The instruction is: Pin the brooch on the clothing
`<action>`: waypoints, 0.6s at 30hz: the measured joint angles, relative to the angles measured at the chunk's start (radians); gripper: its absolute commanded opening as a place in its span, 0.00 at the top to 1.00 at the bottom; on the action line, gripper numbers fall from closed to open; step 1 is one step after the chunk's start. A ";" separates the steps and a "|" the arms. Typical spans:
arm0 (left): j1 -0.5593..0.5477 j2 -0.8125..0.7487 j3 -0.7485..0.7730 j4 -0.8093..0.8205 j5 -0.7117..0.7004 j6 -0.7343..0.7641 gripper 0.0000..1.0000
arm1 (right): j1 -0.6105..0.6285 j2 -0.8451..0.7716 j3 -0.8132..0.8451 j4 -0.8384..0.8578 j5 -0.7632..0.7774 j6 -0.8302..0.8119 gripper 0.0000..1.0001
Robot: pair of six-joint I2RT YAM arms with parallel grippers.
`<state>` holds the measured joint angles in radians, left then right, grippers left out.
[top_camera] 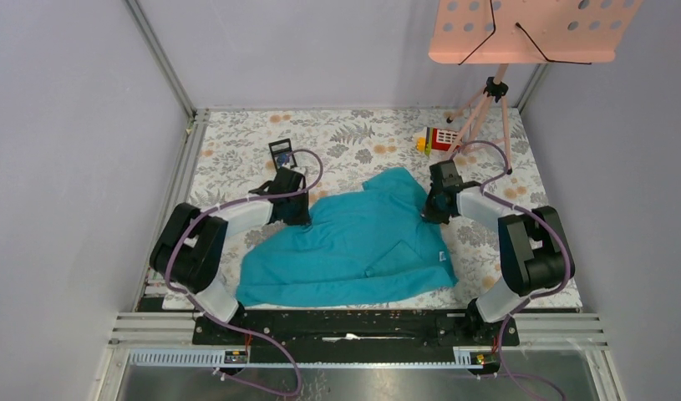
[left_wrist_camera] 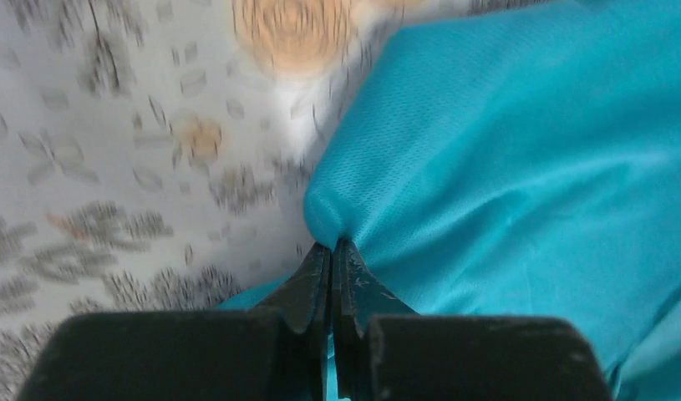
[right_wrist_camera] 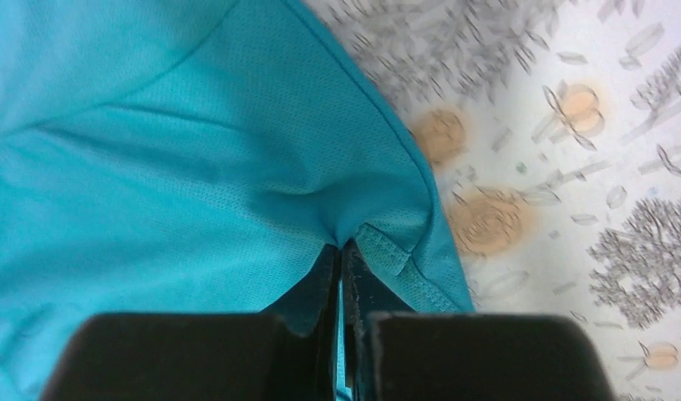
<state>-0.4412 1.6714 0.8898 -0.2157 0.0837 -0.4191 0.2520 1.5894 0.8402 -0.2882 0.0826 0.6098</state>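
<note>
Left claw [left_wrist_camera: 332, 244]: clenched on T-shirt [left_wrist_camera: 504, 150] edge
Right claw [right_wrist_camera: 343, 246]: clenched on its hem
T-shirt: lies between both claws on bench [top_camera: 353, 134]
Brooch: cannot make it out
Risk: uneven pulling may slip thin cloth free or bunch it

Overhead camera looks down; wrist cameras hug shirt [top_camera: 353, 242].

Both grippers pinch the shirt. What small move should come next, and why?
Probably lift slightly and draw both arms apart to spread it: the left gripper and right gripper are each shut on an edge of the shirt, which lies rumpled and folded over, poor for pinning.
</note>
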 measured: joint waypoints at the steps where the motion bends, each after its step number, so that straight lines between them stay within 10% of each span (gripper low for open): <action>1: 0.000 -0.023 -0.025 0.000 0.010 -0.006 1.00 | 0.000 0.016 0.023 -0.003 -0.008 -0.005 1.00; 18: -0.206 -0.849 -0.448 -0.061 0.089 -0.308 1.00 | 0.254 0.298 0.559 -0.029 -0.013 -0.027 1.00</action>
<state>-0.6476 0.8223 0.4419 -0.2764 0.1722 -0.7273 0.5060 1.8870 1.3994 -0.3176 0.0696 0.5827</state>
